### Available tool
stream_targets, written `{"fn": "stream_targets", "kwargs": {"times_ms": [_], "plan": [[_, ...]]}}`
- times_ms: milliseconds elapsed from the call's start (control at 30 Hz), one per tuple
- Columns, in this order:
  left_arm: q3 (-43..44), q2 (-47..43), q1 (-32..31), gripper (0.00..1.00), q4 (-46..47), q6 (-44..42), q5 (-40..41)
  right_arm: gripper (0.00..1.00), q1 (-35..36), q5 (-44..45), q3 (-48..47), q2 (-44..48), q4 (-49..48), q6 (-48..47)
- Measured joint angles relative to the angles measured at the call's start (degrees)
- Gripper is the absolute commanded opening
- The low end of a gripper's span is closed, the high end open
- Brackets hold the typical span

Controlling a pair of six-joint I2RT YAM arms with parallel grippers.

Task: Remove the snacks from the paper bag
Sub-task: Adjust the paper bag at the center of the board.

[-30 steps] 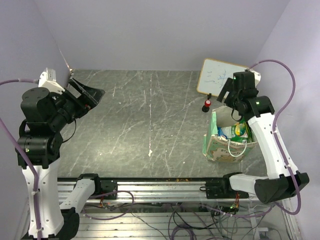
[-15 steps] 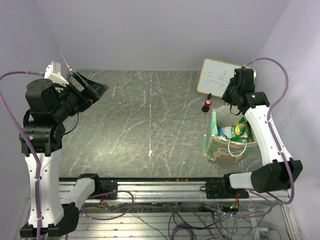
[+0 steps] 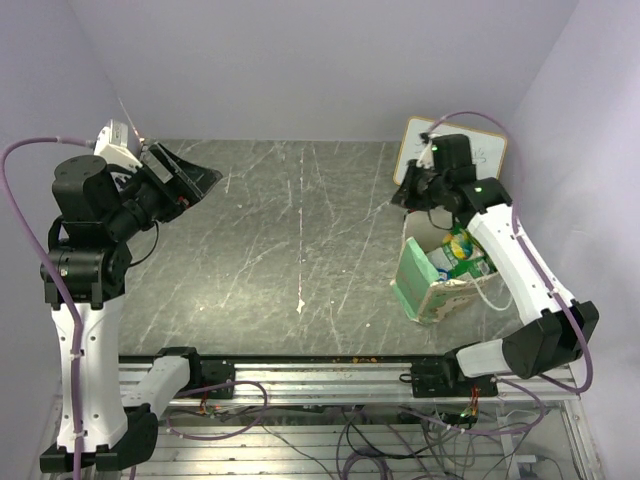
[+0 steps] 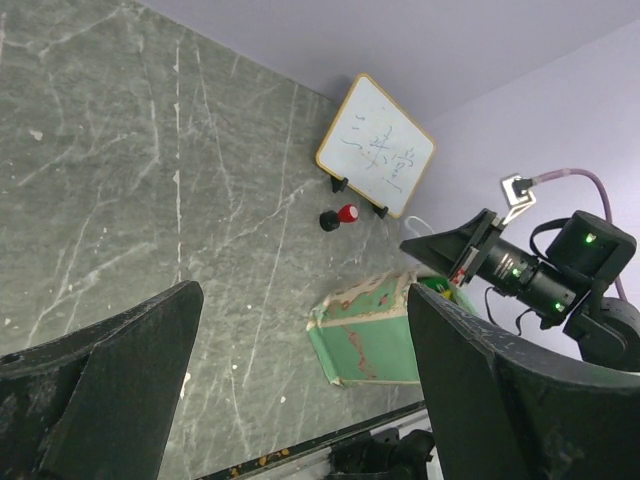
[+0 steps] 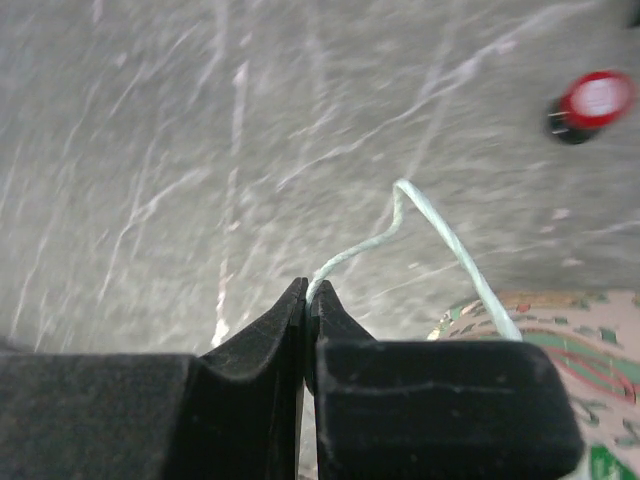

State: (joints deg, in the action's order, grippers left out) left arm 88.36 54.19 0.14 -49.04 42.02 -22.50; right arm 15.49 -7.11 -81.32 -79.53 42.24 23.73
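Observation:
The mint-green paper bag (image 3: 425, 282) stands at the right of the table, leaning left, with its mouth facing up. Inside it lie several snacks (image 3: 457, 250), yellow-green and blue ones showing. My right gripper (image 3: 408, 192) hangs above the bag's far left corner, shut on the bag's white cord handle (image 5: 420, 210); the cord loops slackly from the fingertips (image 5: 308, 288) down to the bag's rim (image 5: 540, 320). My left gripper (image 3: 195, 180) is held high at the far left, open and empty. In the left wrist view the bag (image 4: 375, 340) shows between the open fingers.
A white board with writing (image 4: 378, 145) leans at the back right, partly hidden behind the right arm in the top view. A small red-and-black knob (image 4: 345, 213) sits in front of it, just beyond the bag. The purple wall is close on the right.
My right gripper closed on the cord handle and swung left, pulling the bag so it tips left. The left arm shifted a little.

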Motion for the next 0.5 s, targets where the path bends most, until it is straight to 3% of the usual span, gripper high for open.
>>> {"fn": "stream_targets", "kwargs": {"times_ms": [267, 333, 433, 500], "plan": [[-4.52, -0.28, 0.0, 0.94, 4.0, 2.05, -2.91, 0.09, 19.58, -2.47, -0.33, -0.07, 0.74, 6.45], [-6.08, -0.5, 0.0, 0.94, 4.92, 2.89, -3.76, 0.17, 23.12, -2.8, -0.33, -0.13, 0.48, 7.91], [-8.68, -0.98, 0.0, 0.94, 6.91, 4.42, -5.29, 0.48, 25.51, -3.13, -1.22, -0.46, 0.68, 9.29], [-10.16, -1.14, 0.0, 0.94, 7.96, 5.53, -6.36, 0.62, 25.62, -2.49, -3.5, -0.9, 1.36, 9.53]]}}
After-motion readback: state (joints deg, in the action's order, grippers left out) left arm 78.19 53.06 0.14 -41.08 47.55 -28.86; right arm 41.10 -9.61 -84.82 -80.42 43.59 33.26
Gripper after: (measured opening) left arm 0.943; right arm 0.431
